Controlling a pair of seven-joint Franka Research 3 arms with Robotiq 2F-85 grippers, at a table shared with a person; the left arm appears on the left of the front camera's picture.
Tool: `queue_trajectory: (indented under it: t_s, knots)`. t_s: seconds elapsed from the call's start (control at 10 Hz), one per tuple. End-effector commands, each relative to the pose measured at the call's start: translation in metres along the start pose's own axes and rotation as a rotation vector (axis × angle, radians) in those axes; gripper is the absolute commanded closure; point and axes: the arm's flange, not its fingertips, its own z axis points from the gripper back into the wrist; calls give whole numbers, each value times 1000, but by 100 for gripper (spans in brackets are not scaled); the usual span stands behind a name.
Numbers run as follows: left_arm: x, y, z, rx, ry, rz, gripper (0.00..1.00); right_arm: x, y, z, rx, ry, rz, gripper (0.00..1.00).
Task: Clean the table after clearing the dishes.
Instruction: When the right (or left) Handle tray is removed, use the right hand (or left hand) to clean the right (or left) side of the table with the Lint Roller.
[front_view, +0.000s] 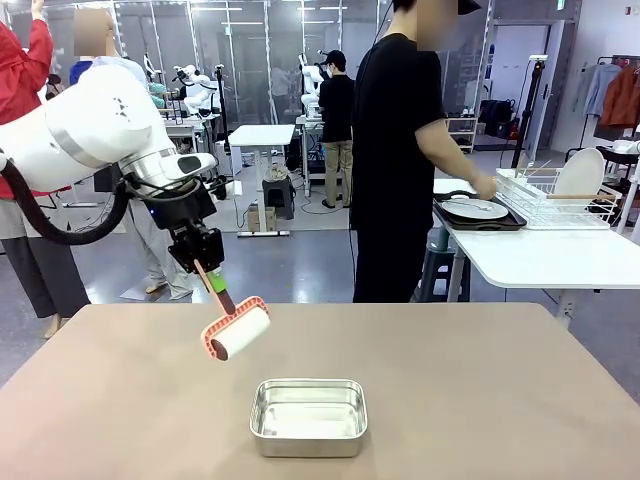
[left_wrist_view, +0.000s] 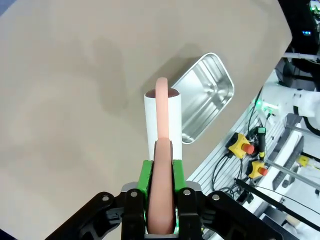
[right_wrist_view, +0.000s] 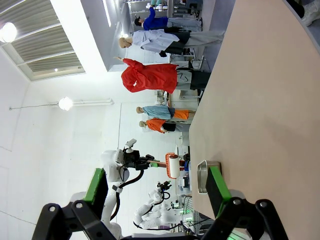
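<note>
Left gripper (front_view: 208, 268) clamped on roller (front_view: 238, 330) handle; head hangs over table (front_view: 480, 380), left of centre, seemingly not touching. Right gripper (right_wrist_view: 157, 186) jaws wide apart, empty. Tin (front_view: 308, 417) near middle. Plate (front_view: 476, 209) on tray (front_view: 448, 214), far right beside person (front_view: 395, 150).

Roller probably light, with stiff handle and free-spinning head, so handle is sensible hold. Tabletop flat, matte, rigid.

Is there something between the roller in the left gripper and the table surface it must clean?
Nothing seems to lie directly under the roller, held by the left gripper. The steel tin sits on the table close beside it and would block sweeps that way.
</note>
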Motion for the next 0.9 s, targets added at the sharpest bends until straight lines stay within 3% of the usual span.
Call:
queue_trajectory:
  t_s: [0.0,0.3,0.8]
  knots:
    - [-4,6,-4,2,-1,10,79,-4,3,1,2,5,8,0]
    - [-7,65,-24,7,-281,364,79,-4,3,1,2,5,8,0]
    - [2,111,-78,-98,-358,531,79,-4,3,1,2,5,8,0]
